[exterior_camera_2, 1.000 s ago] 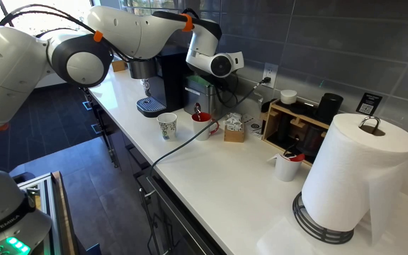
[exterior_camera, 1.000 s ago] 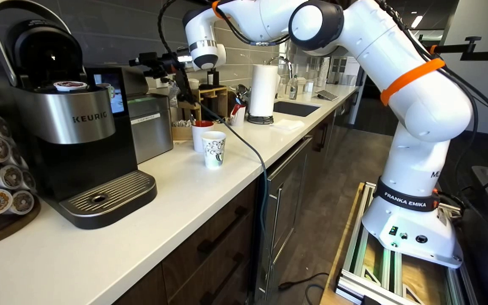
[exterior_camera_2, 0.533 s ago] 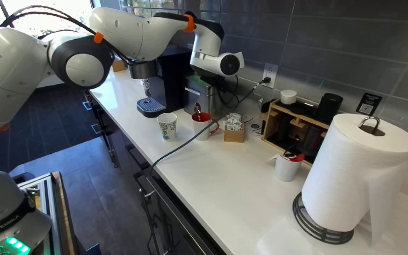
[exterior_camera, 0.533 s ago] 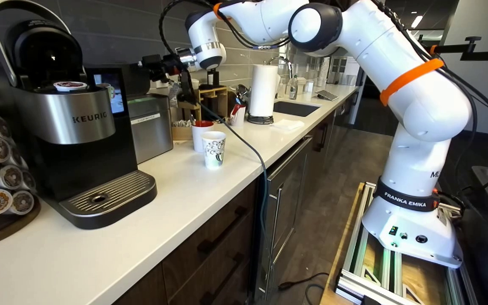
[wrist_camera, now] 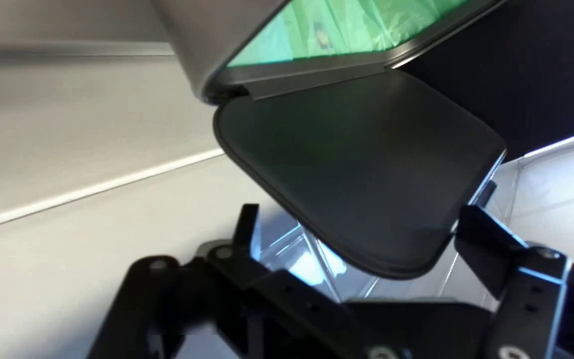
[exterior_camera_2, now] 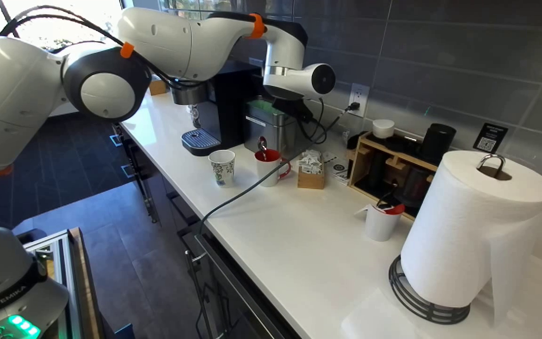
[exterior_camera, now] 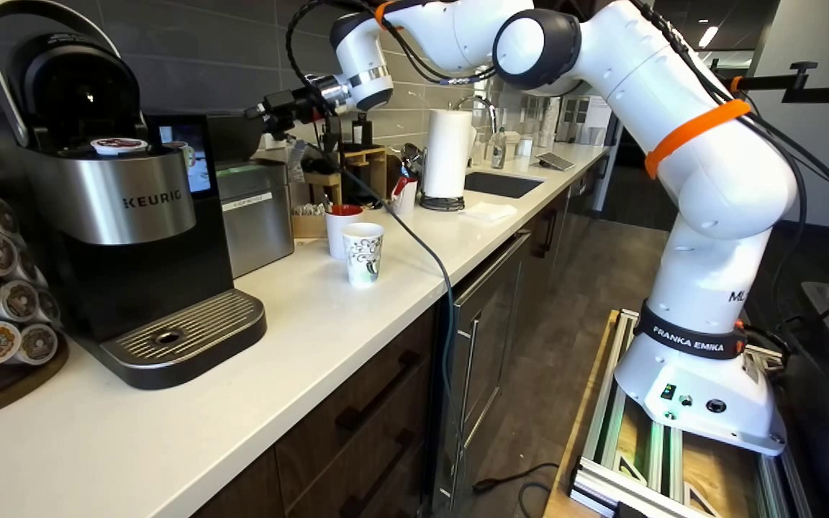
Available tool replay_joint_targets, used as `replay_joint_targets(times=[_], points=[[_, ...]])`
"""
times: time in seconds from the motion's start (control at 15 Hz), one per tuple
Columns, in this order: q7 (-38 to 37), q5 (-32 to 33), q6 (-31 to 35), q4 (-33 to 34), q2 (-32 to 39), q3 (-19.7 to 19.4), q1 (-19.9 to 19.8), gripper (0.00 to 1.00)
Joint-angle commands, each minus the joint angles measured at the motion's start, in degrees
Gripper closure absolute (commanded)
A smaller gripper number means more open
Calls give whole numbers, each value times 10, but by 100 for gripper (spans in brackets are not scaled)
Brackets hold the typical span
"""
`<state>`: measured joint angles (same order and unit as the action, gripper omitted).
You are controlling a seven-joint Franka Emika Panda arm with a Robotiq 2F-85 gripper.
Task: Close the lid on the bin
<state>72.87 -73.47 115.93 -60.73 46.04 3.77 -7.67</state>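
Note:
The bin [exterior_camera: 260, 223] is a boxy grey container with a green liner, beside the coffee machine; it also shows in an exterior view [exterior_camera_2: 261, 134]. Its dark lid [exterior_camera: 233, 138] stands open, raised at the back. In the wrist view the lid [wrist_camera: 357, 159] is swung away from the bin's open mouth [wrist_camera: 252, 75], with green liner inside. My gripper [exterior_camera: 260, 115] is above the bin's level, beside the lid. In the wrist view the gripper [wrist_camera: 361, 222] is open, its fingers wide apart around the lid's outer corner. One finger overlaps the lid's edge; I cannot tell whether they touch.
The coffee machine [exterior_camera: 127, 194] stands beside the bin with its top raised. A paper cup [exterior_camera: 363, 253], a red-lined mug [exterior_camera_2: 268, 168] and a packet box [exterior_camera_2: 311, 175] stand in front. A cable [exterior_camera_2: 247, 190] crosses the counter. A tiled wall [exterior_camera_2: 440, 70] is behind.
My gripper has moved slightly to the right in one exterior view, and its tip now shows more clearly. The lid still stands open.

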Motion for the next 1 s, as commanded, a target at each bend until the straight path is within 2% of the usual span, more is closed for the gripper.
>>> replay_joint_targets(times=[0.0,0.6,0.8,0.93], points=[[-4,48,-39,8,0,-6,-8,0],[16,178,-82,-7,-14,-14,-18,0],[22,160,-62,-9,-24,-1,-40,0],[-1,136,-26,-35,-55,0,-48,0]])
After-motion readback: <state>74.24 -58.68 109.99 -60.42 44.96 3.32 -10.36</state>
